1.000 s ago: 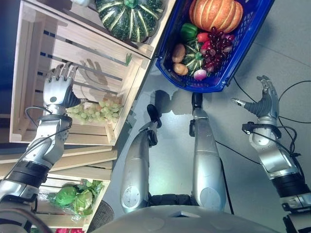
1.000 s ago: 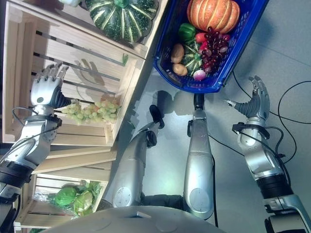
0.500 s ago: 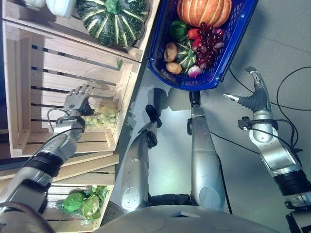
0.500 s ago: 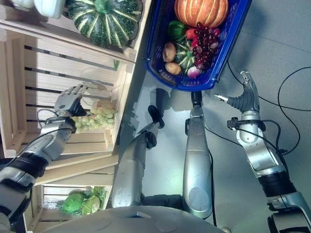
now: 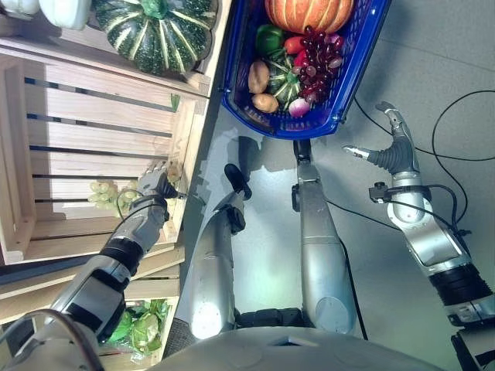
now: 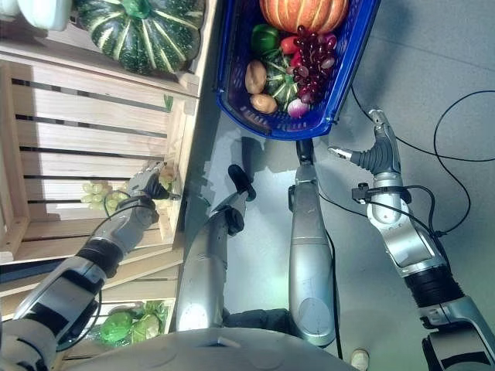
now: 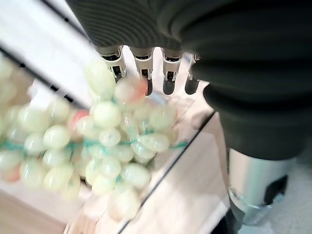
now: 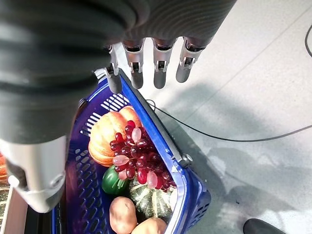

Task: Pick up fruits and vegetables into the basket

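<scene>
**Green grapes in the crate, left hand beside them**

Green grapes lie on the slatted floor of the wooden crate, close to its front wall. In the left eye view the left hand sits at that front corner, just beside the bunch; from here its fingers cannot be read. A striped green squash lies in the next crate. The blue basket stands on the grey floor beside the crate and holds an orange pumpkin, red grapes, a green pepper, a small striped squash, two potatoes and a radish.

In the right eye view the right hand hangs over bare floor next to the basket, fingers straight and thumb out, holding nothing. Leafy greens lie in a lower crate.

In the left wrist view the left hand's fingers extend straight, reaching down beside the bunch with dark tips past the grapes; none curls round them.

In the right wrist view the right hand's fingers point straight and relaxed above the basket's rim.
</scene>
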### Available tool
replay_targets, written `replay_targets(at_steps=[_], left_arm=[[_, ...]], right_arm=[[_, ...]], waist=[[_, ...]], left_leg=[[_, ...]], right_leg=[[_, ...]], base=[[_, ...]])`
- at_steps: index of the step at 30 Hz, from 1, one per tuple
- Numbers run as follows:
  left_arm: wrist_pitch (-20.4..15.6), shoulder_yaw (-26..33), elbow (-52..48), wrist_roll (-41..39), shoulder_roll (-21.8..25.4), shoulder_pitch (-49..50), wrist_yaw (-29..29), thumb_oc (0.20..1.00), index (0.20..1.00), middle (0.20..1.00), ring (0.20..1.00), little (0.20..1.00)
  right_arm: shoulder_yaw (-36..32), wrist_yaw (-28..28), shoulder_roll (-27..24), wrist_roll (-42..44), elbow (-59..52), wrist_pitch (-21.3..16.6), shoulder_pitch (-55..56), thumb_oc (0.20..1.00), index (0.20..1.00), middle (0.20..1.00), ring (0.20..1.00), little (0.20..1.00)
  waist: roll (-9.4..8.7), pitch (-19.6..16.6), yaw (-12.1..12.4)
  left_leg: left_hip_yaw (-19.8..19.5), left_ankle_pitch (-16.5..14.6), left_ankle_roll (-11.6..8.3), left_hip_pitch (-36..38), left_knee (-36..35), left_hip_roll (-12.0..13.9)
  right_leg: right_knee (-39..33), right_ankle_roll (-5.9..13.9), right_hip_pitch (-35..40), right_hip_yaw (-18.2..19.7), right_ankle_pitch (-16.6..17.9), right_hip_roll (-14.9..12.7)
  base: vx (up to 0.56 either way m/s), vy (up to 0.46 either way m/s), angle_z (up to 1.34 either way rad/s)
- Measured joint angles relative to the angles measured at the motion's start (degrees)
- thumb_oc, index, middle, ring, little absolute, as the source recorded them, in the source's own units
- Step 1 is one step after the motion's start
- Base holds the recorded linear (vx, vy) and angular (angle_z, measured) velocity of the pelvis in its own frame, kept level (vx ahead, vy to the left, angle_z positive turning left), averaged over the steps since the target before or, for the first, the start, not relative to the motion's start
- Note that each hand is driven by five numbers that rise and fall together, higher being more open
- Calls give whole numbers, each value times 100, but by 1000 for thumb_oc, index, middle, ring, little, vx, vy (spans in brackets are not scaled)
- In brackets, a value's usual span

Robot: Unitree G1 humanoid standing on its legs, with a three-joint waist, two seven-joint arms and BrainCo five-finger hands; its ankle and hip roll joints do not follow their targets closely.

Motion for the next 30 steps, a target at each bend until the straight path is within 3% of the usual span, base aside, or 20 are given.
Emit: replay_targets(at_steps=[4, 19, 30], left_arm=[[354, -2, 187, 177, -54, -12, 275, 1000, 1000, 1000, 1000, 1000], [2384, -366, 951, 2919, -93, -17, 550, 1000, 1000, 1000, 1000, 1000], [2688, -399, 948, 3634, 80, -18, 486, 1000, 1000, 1000, 1000, 1000]], right_arm=[[11, -16, 10, 112, 0, -58, -37, 1000, 1000, 1000, 1000, 1000], [143, -499, 159, 374, 143, -348, -207, 1000, 1000, 1000, 1000, 1000], [168, -725, 186, 372, 199, -358, -248, 1000, 1000, 1000, 1000, 1000]], waist=[[-45, 17, -29], [-187, 46, -5], [-187, 46, 58]], left_leg=[[-20, -14, -22, -37, 19, 41], [-270, -5, -31, -394, 90, 62], [-359, 97, -3, -622, 6, -37]], right_leg=[[-8, -7, -28, -12, 5, 35], [-70, -30, -172, -276, 18, -7], [-29, -29, -409, -329, 14, -99]], base=[[0, 0, 0], [-22, -17, 5], [-4, 2, 4]])
